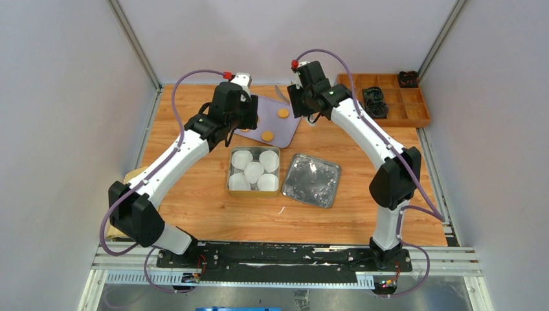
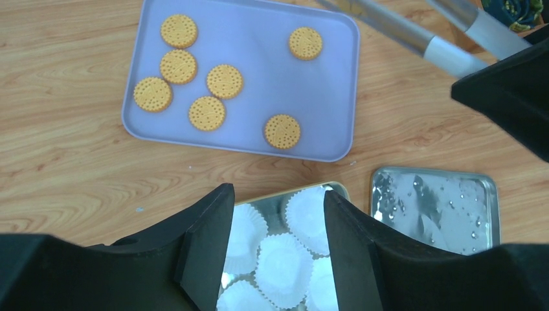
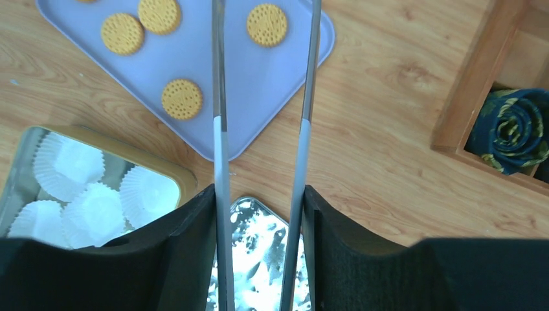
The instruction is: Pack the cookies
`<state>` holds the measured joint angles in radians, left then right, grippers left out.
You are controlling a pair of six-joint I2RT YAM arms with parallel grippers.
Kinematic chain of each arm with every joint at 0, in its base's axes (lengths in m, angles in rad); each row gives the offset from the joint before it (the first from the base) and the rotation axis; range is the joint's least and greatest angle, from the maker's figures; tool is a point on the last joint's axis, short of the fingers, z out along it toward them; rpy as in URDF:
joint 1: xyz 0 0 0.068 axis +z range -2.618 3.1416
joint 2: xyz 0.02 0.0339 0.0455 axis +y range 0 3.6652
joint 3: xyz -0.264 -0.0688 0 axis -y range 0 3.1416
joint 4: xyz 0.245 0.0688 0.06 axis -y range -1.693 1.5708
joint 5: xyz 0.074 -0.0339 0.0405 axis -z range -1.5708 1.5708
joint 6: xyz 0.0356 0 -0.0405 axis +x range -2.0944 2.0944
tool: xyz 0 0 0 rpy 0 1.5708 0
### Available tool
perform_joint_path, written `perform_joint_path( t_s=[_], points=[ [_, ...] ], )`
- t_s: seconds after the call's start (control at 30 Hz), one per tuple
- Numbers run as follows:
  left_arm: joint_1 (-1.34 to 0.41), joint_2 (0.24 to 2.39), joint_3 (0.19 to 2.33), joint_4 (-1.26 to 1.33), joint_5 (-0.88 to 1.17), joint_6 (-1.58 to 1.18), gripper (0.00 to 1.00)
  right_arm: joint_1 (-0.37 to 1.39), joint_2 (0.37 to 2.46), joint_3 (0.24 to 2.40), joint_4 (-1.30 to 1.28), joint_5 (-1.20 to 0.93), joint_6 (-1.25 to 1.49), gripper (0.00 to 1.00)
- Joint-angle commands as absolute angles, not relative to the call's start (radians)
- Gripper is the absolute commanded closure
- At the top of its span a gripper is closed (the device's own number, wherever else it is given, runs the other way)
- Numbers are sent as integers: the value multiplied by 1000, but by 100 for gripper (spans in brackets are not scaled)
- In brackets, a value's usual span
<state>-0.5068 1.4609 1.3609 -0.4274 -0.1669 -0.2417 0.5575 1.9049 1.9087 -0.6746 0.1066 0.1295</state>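
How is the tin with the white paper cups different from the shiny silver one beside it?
The gold-rimmed tin holds white paper cups; the silver lid holds nothing. The tin sits square to the table edge; the lid lies turned a bit. Both are shiny rounded rectangles on the table.

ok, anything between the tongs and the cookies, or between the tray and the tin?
Nothing visible. The tongs in the right fingers hang over the tray, clear air above the cookies. The tin sits beside the tray, lid off, cups exposed.
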Motion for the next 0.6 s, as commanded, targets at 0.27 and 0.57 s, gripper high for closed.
perform_joint_path(
  t_s=[0.27,0.57],
  points=[
    [-508,1420,1368,-426,-213,-242,41,611,1769,1821,-647,66,125,100],
    [-508,1371,1433,-497,-335,-241,36,733,1548,1594,-688,85,129,98]
  ],
)
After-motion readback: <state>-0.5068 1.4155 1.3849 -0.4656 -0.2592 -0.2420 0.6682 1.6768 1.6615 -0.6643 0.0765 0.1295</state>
